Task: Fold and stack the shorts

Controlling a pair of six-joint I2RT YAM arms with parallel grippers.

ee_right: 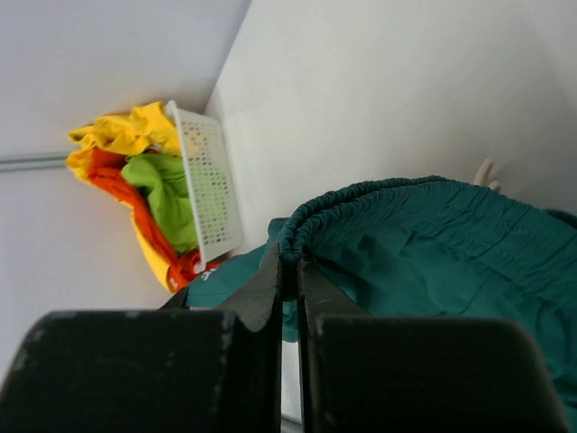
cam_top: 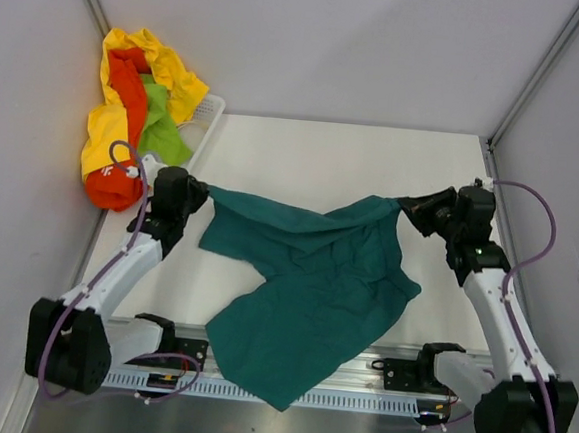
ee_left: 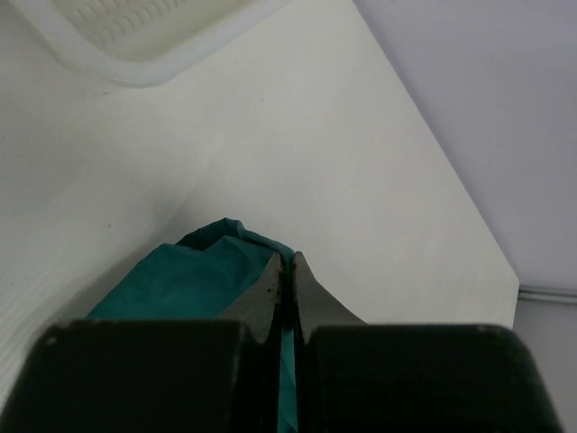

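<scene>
Being pinched tight by left fingers (ee_left: 266,298) and right fingers (ee_right: 261,289), teal shorts (cam_top: 314,289) are getting spread over the bench (cam_top: 324,159); nothing's folded yet, other shorts (cam_top: 128,104) are waiting in the basket (cam_top: 209,115).

Illumination is bright, even and diffuse in all three views, with no hard glare on the white desk (cam_top: 335,150). The dark teal shorts (cam_top: 313,299) cast only a faint, soft-edged shadow. The overhead view is sharp throughout. In the wrist views, the left claw (ee_left: 287,262) and right claw (ee_right: 288,260) appear dark, underexposed and blurred towards the lower edge.
</scene>
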